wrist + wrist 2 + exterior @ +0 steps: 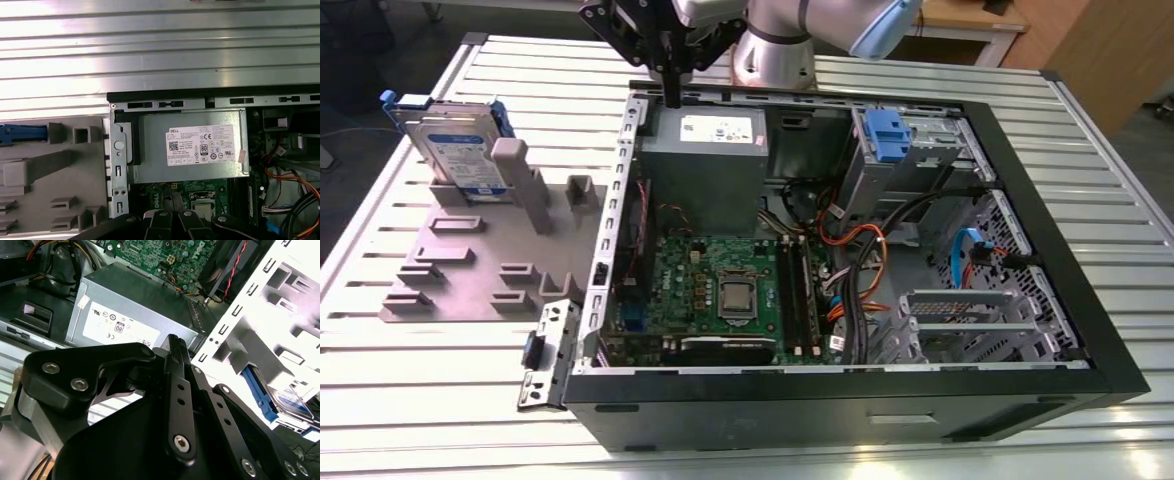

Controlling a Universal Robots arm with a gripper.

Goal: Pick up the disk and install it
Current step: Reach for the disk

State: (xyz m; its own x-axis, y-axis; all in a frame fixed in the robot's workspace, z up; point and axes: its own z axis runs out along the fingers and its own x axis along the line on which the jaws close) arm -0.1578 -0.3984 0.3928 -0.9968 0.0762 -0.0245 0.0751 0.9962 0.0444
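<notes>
Hand (pixel 674 97) closed, empty, over case rim beside power-supply box (pixel 707 150) | disk (pixel 454 145) upright in grey holder (pixel 467 262), probably to leave its edges free for grasping.

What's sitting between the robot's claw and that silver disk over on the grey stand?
In the exterior view, between the gripper and the disk lie the computer case's side wall and a bare stretch of slatted table.

Place: robotics lab or workshop
Bench: ribbed aluminium table (pixel 427 400)
Workpiece: opened desktop computer case (pixel 1067 330)
Fixture: grey parts holder (pixel 454 270)
Background: wooden furniture (pixel 1094 50)
</notes>
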